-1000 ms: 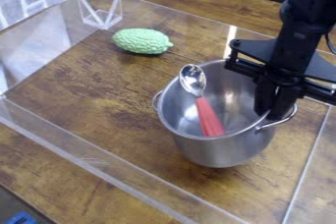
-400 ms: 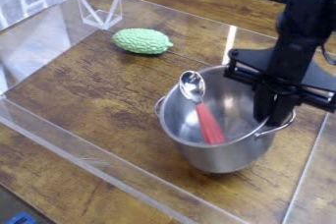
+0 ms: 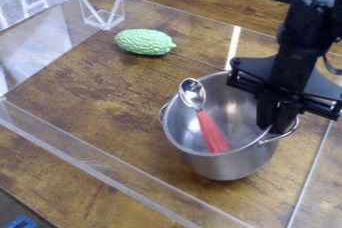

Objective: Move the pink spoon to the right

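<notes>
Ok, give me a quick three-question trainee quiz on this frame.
1. True or false: the pink spoon lies flat on the wooden table.
2. What lies nearest the far left corner of the clear tray? A) steel pot B) green vegetable C) pink spoon
3. Fill in: the hand reaches down at the pot's ___ rim.

Key:
1. False: it leans in the steel pot, bowl over the rim.
2. B, the green vegetable.
3. Right.

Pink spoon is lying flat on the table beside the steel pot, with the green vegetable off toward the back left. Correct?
Not quite. The camera view shows the pink spoon inside the steel pot, leaning with its bowl over the rim. The green vegetable is at back left.
</notes>
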`<state>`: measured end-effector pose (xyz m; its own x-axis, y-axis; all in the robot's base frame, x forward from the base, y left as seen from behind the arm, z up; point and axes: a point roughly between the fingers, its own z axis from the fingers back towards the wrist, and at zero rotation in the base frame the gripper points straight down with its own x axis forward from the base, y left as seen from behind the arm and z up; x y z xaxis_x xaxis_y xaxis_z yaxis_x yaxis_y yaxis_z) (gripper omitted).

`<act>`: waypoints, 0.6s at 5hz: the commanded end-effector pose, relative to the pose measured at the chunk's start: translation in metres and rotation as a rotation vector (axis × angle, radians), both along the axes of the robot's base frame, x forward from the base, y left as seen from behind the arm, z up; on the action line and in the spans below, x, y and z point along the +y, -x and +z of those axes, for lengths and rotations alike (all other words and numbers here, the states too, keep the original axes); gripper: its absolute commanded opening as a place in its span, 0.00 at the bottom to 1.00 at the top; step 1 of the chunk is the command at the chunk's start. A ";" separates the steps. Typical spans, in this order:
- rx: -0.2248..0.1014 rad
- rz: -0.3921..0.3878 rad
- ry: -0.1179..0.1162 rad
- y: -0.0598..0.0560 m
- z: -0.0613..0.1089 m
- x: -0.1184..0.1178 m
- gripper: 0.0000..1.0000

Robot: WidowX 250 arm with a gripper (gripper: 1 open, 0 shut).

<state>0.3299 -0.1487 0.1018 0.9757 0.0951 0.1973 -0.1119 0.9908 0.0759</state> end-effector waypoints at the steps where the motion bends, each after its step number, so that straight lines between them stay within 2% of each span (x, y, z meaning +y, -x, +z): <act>1: -0.070 0.005 0.019 -0.004 0.028 0.006 0.00; 3: -0.081 -0.001 0.002 -0.008 0.034 0.013 0.00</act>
